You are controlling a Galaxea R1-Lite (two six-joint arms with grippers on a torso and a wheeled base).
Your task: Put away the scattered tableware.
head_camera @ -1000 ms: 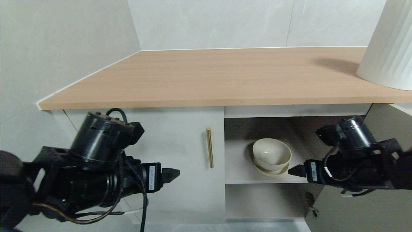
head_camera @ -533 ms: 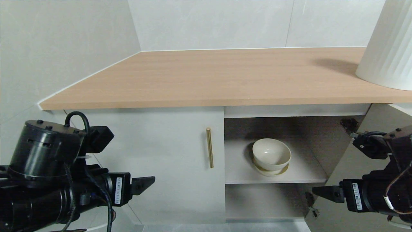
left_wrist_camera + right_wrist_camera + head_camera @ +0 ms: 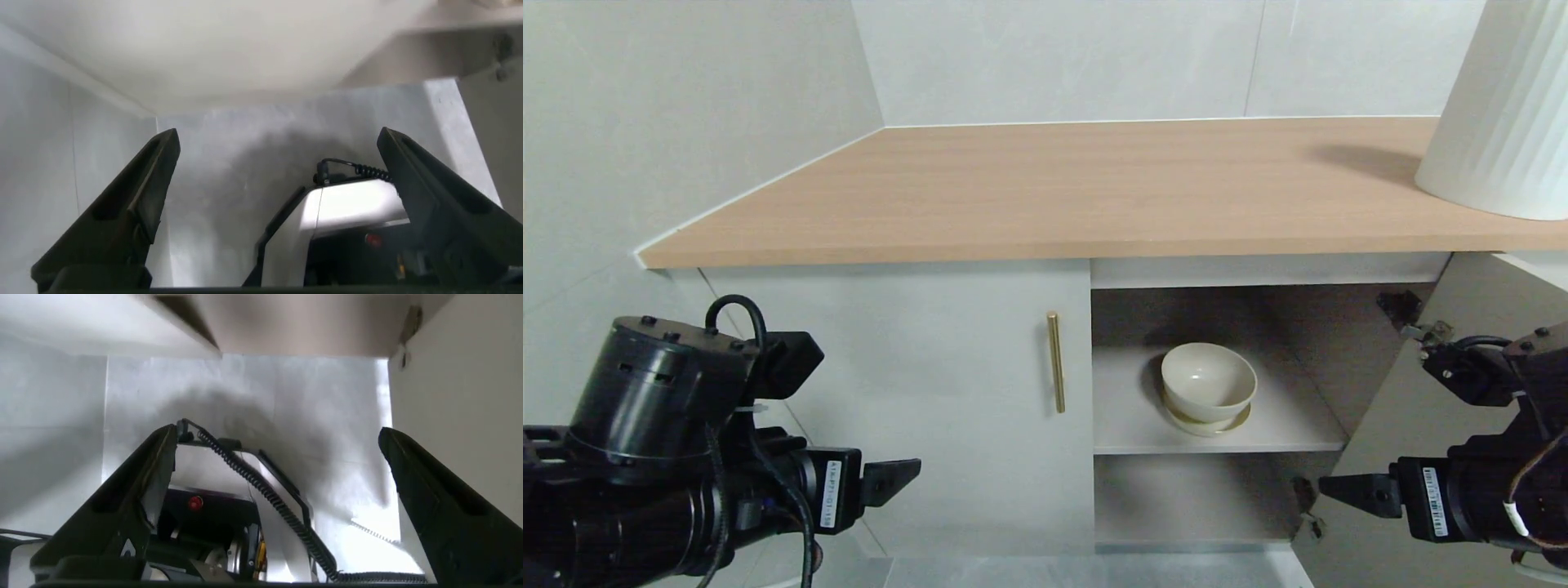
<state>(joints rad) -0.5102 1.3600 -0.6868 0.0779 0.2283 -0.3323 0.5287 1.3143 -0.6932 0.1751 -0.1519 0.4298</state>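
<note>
A: Whereabouts of the tableware?

B: On the upper shelf [image 3: 1298, 420] behind the open door [image 3: 1405, 425]: cream bowl [image 3: 1209, 380] nested upright in a matching saucer [image 3: 1207, 423], left of the shelf's middle, nearer its front edge. Already put away, by the look of it.

A: Handling, if lifted again?

B: Probably glazed ceramic: stiff, smooth, likely slippery, fairly weighty, apt to chip if knocked. Best taken at the rim, one finger inside and one outside. Saucer better gripped separately by its edge.

A: And the hands?

B: Right hand [image 3: 1347, 492], fingers spread wide and holding nothing, out in front of the open door, lower than the shelf's front right corner and well apart from the bowl. Left hand [image 3: 894, 478] likewise spread and empty, before the closed door [image 3: 915, 367], lower than its brass handle [image 3: 1055, 362], farther off.

A: On the bench [image 3: 1045, 188]?

B: A white ribbed vessel [image 3: 1494, 122] at the right end.
</note>
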